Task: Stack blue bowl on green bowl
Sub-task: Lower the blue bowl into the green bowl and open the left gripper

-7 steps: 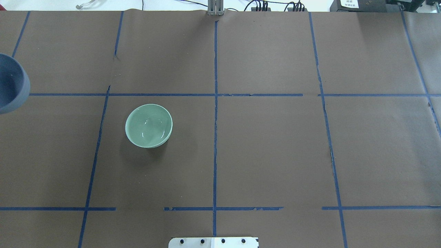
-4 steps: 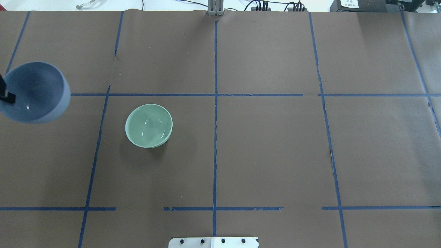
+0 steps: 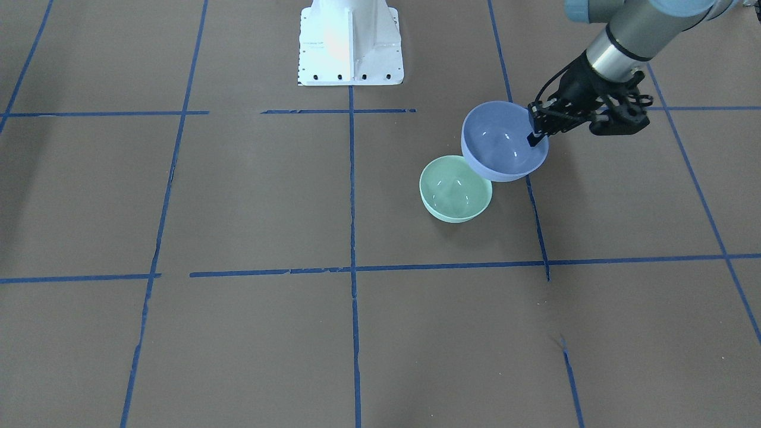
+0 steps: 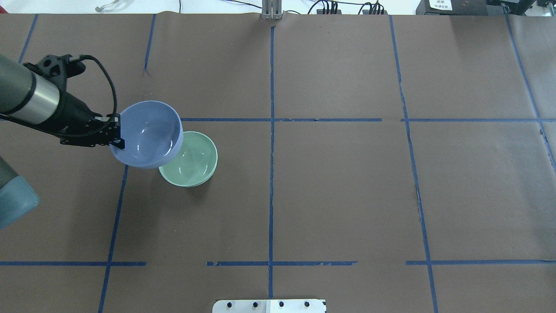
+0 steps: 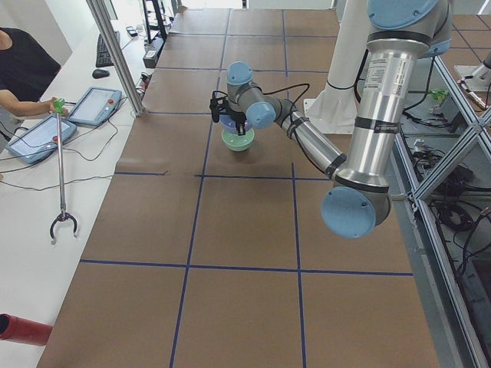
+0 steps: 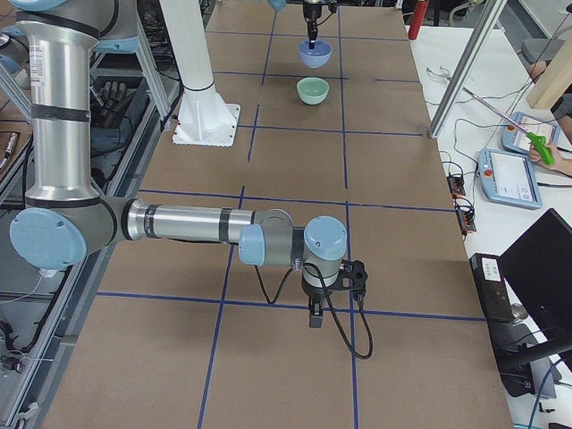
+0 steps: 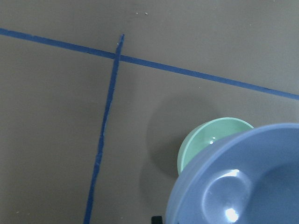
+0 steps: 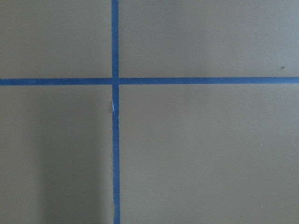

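Observation:
The blue bowl [image 4: 147, 132] hangs in the air, held by its left rim in my left gripper [image 4: 116, 139], which is shut on it. It overlaps the upper left edge of the green bowl [image 4: 193, 163], which rests upright on the brown table. The front-facing view shows the blue bowl [image 3: 502, 142] raised beside and above the green bowl [image 3: 455, 189], with the left gripper [image 3: 537, 132] pinching the rim. In the left wrist view the blue bowl [image 7: 243, 182] partly hides the green bowl [image 7: 205, 140]. My right gripper [image 6: 315, 313] hovers far off over the table; I cannot tell its state.
The table is covered in brown paper with a grid of blue tape lines [image 4: 271, 130]. The robot's white base [image 3: 351, 41] stands at the table's edge. An operator with a grabber stick [image 5: 60, 169] stands beside the table.
The blue bowl came in from the left edge and moved right, and now overlaps the green bowl's upper left rim. The left arm is now in view. The green bowl has not moved.

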You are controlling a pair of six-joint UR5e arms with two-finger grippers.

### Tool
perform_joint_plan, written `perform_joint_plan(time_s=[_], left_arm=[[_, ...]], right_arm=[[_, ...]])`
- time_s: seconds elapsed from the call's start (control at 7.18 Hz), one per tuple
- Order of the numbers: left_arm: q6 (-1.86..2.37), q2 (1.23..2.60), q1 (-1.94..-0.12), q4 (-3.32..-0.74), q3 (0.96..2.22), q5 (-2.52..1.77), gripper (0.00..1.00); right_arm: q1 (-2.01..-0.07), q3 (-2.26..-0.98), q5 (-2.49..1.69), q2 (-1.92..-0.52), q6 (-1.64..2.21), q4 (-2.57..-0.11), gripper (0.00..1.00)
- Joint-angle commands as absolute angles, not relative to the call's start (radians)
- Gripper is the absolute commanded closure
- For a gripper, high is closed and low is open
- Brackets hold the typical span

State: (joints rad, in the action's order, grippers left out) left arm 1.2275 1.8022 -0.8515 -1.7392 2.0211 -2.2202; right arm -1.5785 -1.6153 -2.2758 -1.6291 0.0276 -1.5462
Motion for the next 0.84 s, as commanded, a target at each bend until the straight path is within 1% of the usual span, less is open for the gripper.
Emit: perform_joint_plan(time_s=[0.0,0.28,0.7], left_arm=[[1.303,1.841,-0.789,-1.805,1.961,-2.171,1.00],[1.336,1.845,-0.749,-1.864,1.928,-2.134,1.00],[1.333,1.839,-0.747,-1.897,1.898,-2.120,1.00]], right_arm=[[-1.578,-1.615,-2.276,-1.629,0.028,-1.546,0.00],[-1.578,-1.615,-2.275,-1.629,0.028,-1.546,0.00],[-1.578,-1.615,-2.275,-1.629,0.028,-1.546,0.00]])
